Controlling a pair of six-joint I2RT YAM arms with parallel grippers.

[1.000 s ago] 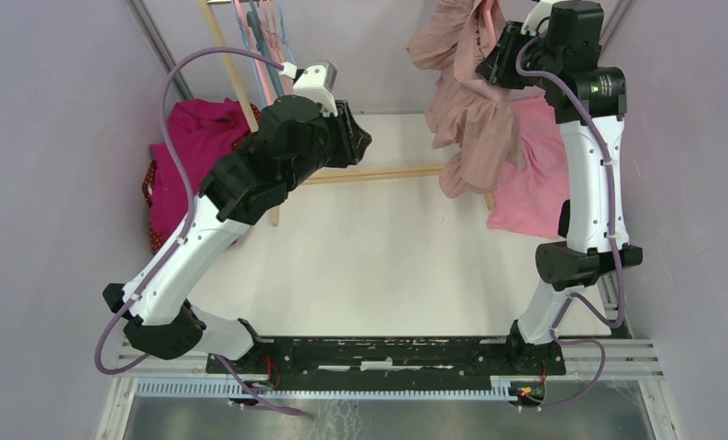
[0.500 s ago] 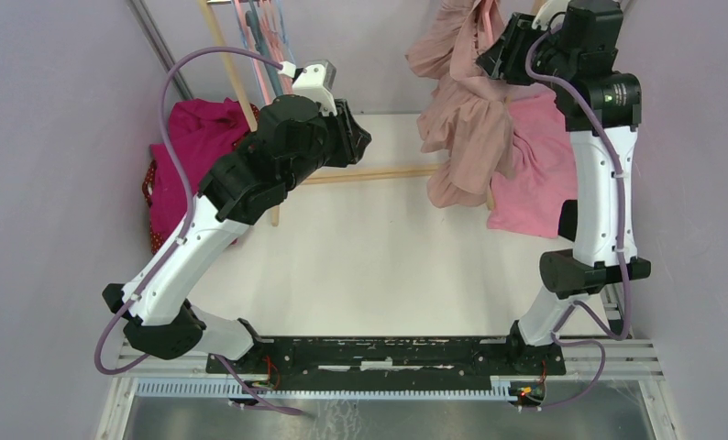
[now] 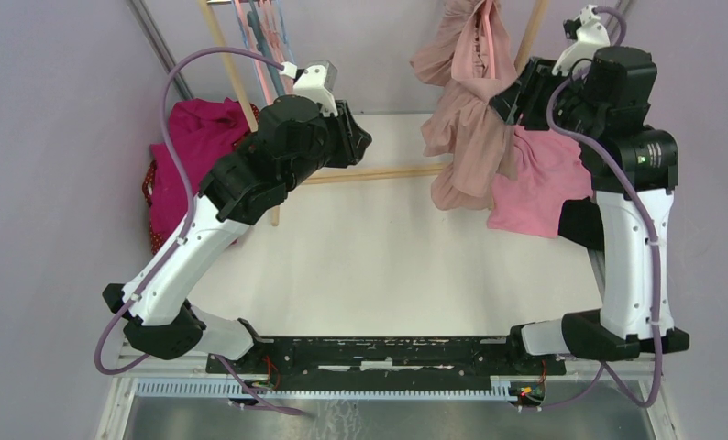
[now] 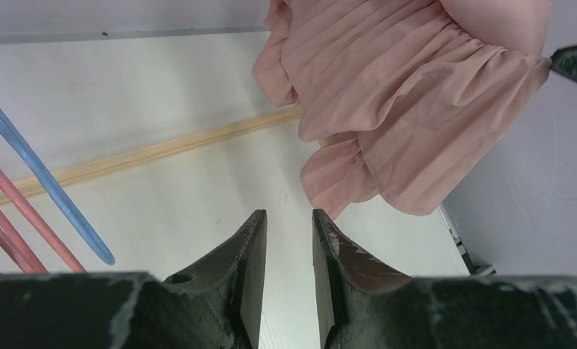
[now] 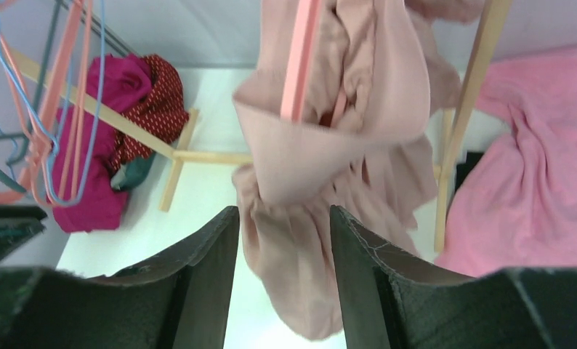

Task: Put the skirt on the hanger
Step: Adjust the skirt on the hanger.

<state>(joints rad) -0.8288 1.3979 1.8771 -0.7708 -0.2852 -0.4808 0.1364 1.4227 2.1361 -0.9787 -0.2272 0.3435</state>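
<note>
both grippers empty. left gripper (image 4: pixel 288 215) jaws a narrow gap apart, nothing between them, above the table (image 3: pixel 379 266). right gripper (image 5: pixel 284 215) jaws spread wider, gripping nothing. dusty-pink skirt (image 3: pixel 470 128) hangs bunched on the pink hanger (image 5: pixel 301 65) at back right, just beyond the right fingers. pink cloth (image 3: pixel 536 188) lies beside it; magenta clothes (image 3: pixel 195 137) piled far left.

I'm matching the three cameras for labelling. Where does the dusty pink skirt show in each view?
Top external: the dusty pink skirt hangs at the upper centre-right.
Left wrist: the upper right, beyond the fingers.
Right wrist: the centre, draped over a pink hanger.
Shared landmark: the wooden bar lying on the table, just left of the skirt in every view.
</note>
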